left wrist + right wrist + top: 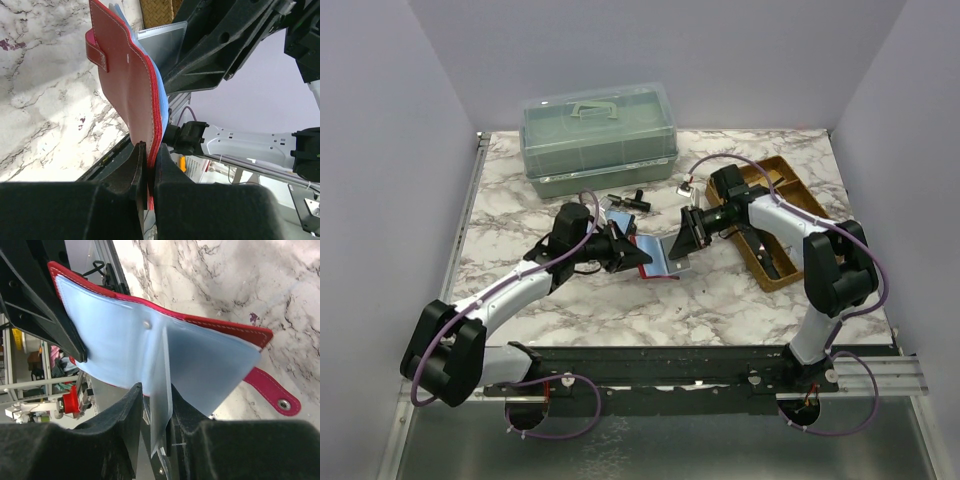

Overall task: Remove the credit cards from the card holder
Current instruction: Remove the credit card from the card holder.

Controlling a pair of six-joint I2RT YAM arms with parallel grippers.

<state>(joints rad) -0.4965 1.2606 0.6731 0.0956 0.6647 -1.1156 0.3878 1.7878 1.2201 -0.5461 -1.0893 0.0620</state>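
now card holder in left jaws, one of its clear plastic pages between right jaws

A white marble-patterned table carries everything. At 11 o'clock, by the far edge, stands a closed translucent green storage box with a handle on its lid. At 2 to 3 o'clock a golden-brown compartment tray lies askew. Near the centre, toward 12 o'clock, lie a small black tool and, just beside it, a dark-edged blue folding case.
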